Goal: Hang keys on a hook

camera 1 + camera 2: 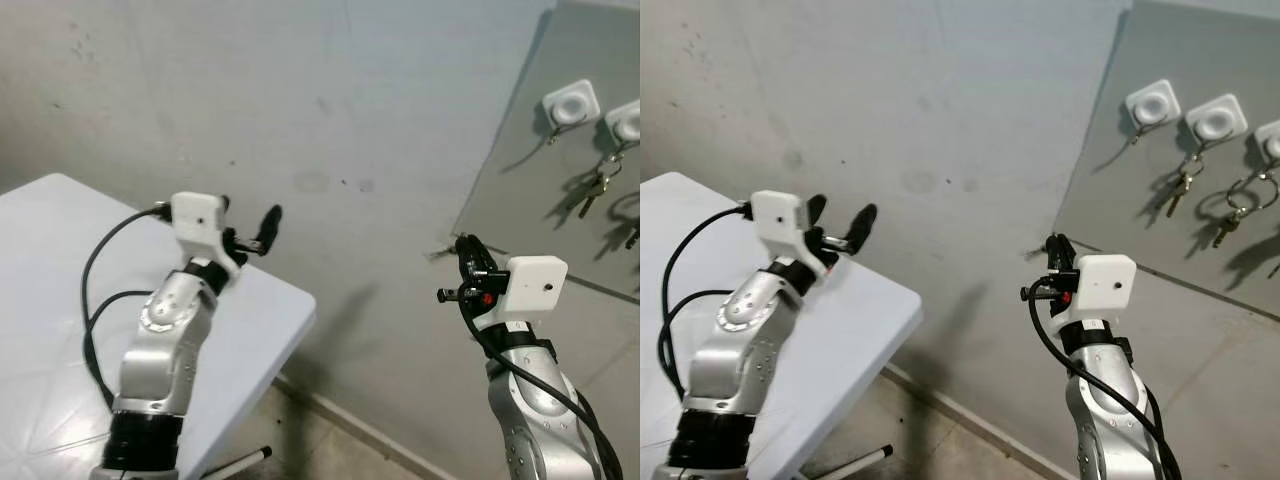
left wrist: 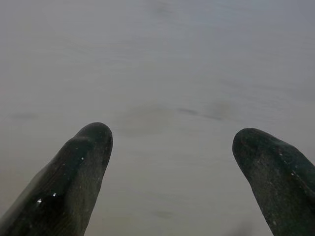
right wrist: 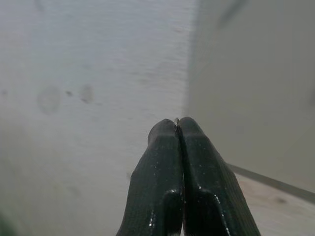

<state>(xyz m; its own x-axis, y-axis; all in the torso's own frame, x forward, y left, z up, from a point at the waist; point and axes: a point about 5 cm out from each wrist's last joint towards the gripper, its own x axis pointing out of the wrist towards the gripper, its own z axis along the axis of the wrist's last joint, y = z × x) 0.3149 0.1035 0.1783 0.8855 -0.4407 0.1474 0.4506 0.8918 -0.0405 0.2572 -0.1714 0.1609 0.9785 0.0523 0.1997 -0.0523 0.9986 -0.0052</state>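
Below and left of the board [image 1: 1110, 150], the right gripper [image 1: 1055, 250] is clenched on a sliver of keys [image 1: 1036, 251]; it should rise steadily toward a free hook [image 1: 1152, 103]. The left gripper [image 1: 840, 226] hangs released.

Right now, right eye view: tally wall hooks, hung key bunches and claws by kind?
White square plastic wall hooks: 3
Hung metal key bunches: 2
Black two-fingered claws: 2, left claw, right claw
Total: 7
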